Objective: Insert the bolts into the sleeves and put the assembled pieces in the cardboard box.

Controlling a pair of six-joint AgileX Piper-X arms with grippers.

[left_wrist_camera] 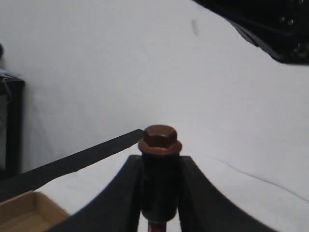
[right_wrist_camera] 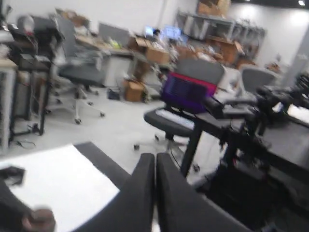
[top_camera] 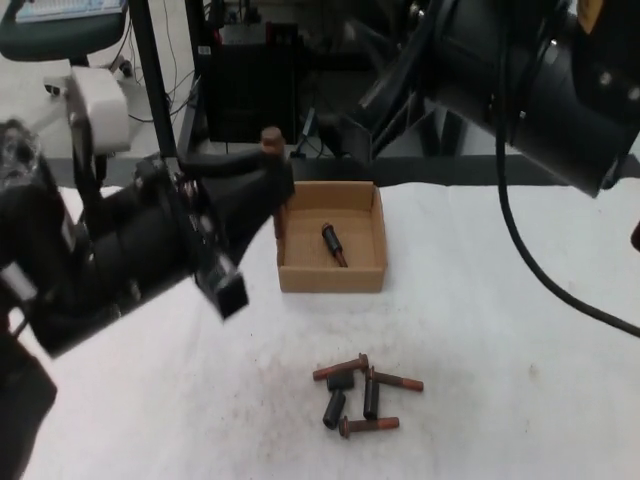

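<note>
My left gripper (top_camera: 272, 165) hangs over the bench just left of the cardboard box (top_camera: 361, 274), shut on an assembled piece (left_wrist_camera: 160, 183): a black sleeve with a rusty bolt head (left_wrist_camera: 160, 138) sticking out above the fingers (left_wrist_camera: 120, 198). One assembled piece (top_camera: 333, 243) lies inside the box. Near the front of the white bench lies a small pile of loose rusty bolts (top_camera: 340, 368) and black sleeves (top_camera: 333, 408). My right gripper (right_wrist_camera: 155, 162) is raised and points out toward the room, shut with nothing between its fingers. The bolt head (right_wrist_camera: 39, 220) in the left gripper shows at that view's edge.
The right arm (top_camera: 530, 70) looms over the back right of the bench with a black cable (top_camera: 520, 250) hanging down. Office chairs and desks (right_wrist_camera: 193, 92) stand in the room beyond. White cloth (top_camera: 500, 330) covers the bench around the box and pile.
</note>
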